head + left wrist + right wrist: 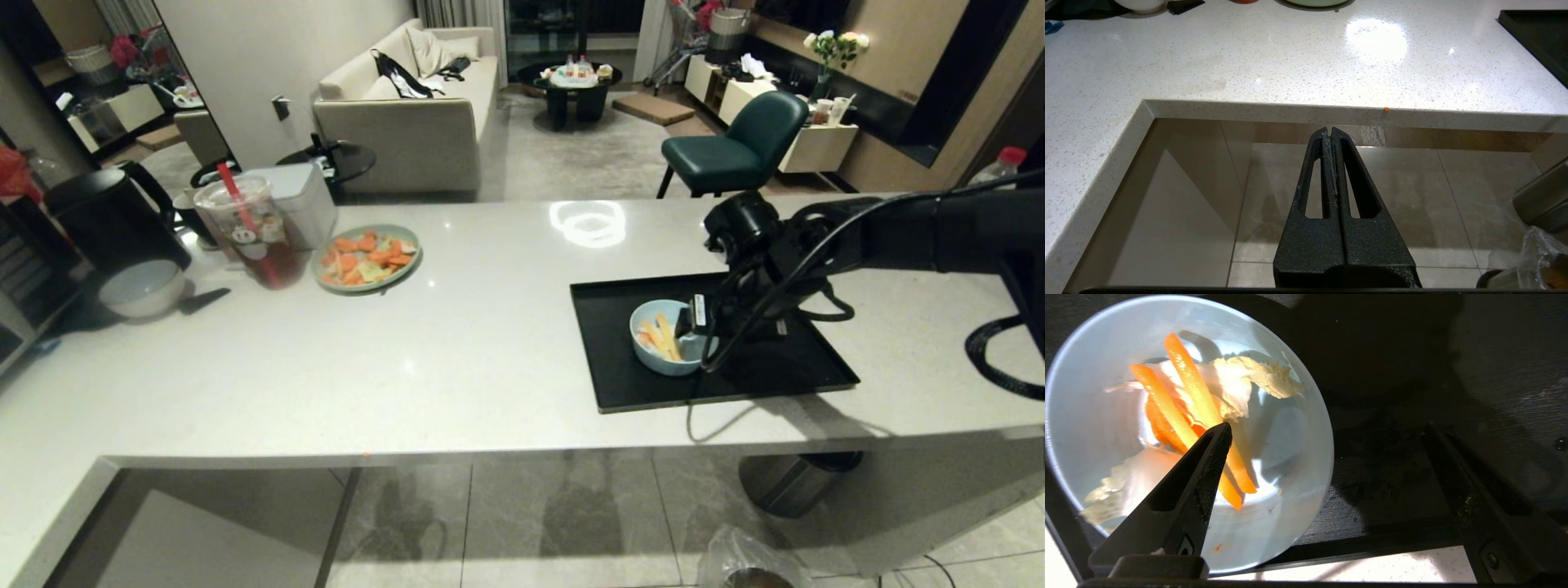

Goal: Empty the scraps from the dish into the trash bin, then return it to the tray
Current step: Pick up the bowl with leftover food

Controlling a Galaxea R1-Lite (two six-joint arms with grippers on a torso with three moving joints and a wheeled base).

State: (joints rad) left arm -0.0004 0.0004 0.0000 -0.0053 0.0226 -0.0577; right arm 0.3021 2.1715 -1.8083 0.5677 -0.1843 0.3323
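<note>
Right hand (1327, 428) spread wide, straddling the dish (1290, 457) rim on the tray (1392, 396).
Risk: shallow grip probably slips; the scraps (1184, 396) spill.

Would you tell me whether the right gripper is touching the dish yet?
Cannot tell: in the right wrist view the open right gripper straddles the dish rim, one finger inside, one outside; neither contact nor gap shows.

A green plate (366, 258) of orange slices sits beside an iced drink cup (249, 233), a black kettle (110, 216) looming over a white bowl (142, 287).
</note>
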